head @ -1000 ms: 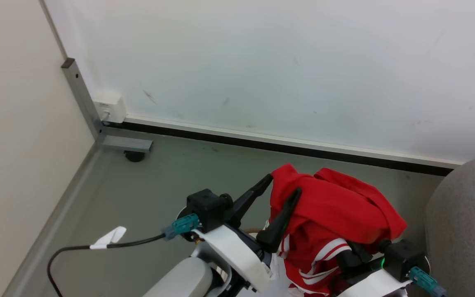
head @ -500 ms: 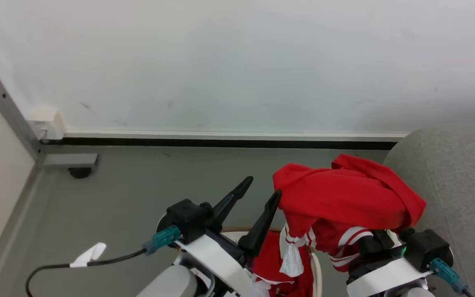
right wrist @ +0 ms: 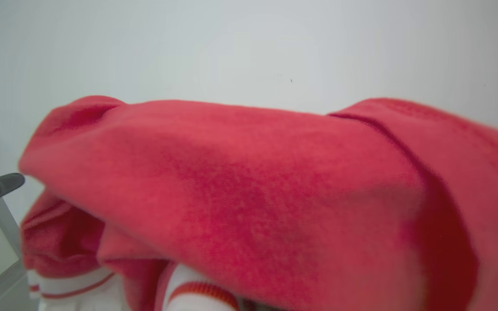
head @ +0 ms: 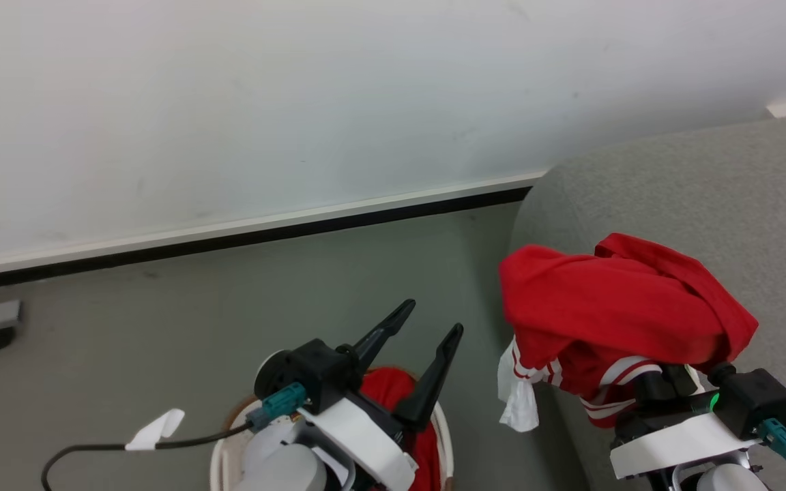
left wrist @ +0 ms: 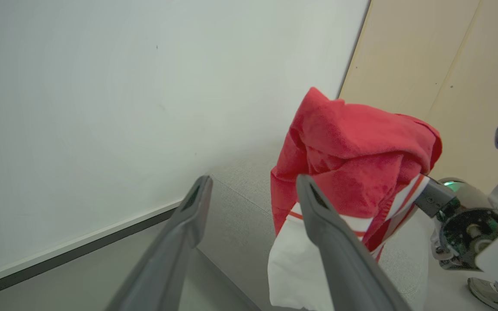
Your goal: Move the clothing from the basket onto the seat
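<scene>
Carry step: the clothing (head: pixel 625 307) was clenched in the right pincer (head: pixel 662 385) above the seat (head: pixel 707 184) edge — left pincer (head: pixel 434 316) released. Lowering, then release, was judged necessary next.

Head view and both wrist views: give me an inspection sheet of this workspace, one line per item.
Surface: smooth grey-green floor.
Job's things: bright red fabric garment with white stripes draped over the right gripper, at the edge of the large grey woven sofa; second red garment lies in the small white plastic basket.
Clutter: nothing seen.
Grippers: left gripper open, holding nothing, above the basket; right gripper shut on the garment.
Cables: black cable with a white tag runs to the left wrist.
Surroundings: white wall, black skirting strip.
</scene>
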Robot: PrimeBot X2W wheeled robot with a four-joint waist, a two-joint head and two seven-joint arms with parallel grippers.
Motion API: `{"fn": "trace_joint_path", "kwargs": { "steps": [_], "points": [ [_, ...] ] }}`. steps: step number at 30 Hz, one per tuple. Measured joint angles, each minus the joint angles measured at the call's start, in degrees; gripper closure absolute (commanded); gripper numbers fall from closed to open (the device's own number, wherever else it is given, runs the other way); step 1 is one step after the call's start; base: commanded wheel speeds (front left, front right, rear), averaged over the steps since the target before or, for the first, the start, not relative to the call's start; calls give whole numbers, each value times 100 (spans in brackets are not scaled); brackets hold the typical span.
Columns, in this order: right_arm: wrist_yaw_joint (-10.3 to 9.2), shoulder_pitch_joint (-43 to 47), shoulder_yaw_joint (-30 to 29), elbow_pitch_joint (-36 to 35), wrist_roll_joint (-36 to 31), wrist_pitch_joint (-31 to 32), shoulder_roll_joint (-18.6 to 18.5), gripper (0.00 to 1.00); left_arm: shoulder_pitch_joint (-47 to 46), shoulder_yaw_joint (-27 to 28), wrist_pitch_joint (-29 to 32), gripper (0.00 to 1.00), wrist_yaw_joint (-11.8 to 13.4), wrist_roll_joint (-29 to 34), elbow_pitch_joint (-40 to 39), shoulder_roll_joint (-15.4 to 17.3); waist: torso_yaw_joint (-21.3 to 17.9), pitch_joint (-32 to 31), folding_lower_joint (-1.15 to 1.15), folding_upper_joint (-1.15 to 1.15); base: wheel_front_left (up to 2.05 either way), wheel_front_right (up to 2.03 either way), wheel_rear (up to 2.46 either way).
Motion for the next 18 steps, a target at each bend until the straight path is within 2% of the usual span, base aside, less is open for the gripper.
{"fn": "trace_joint_path", "kwargs": {
  "steps": [11, 18],
  "points": [
    [0, 8, -263, -118, -55, 0, -2, 100, -32, -70, -30, 0, 0, 253, 277, 11, -872, 270, 0, 0, 0, 0, 0],
    [0, 6, -356, -165, -75, 0, 16, 100, -69, -66, -34, 0, -26, 301, 378, -8, -1089, 426, 0, 0, 0, 0, 0]
  ]
}}
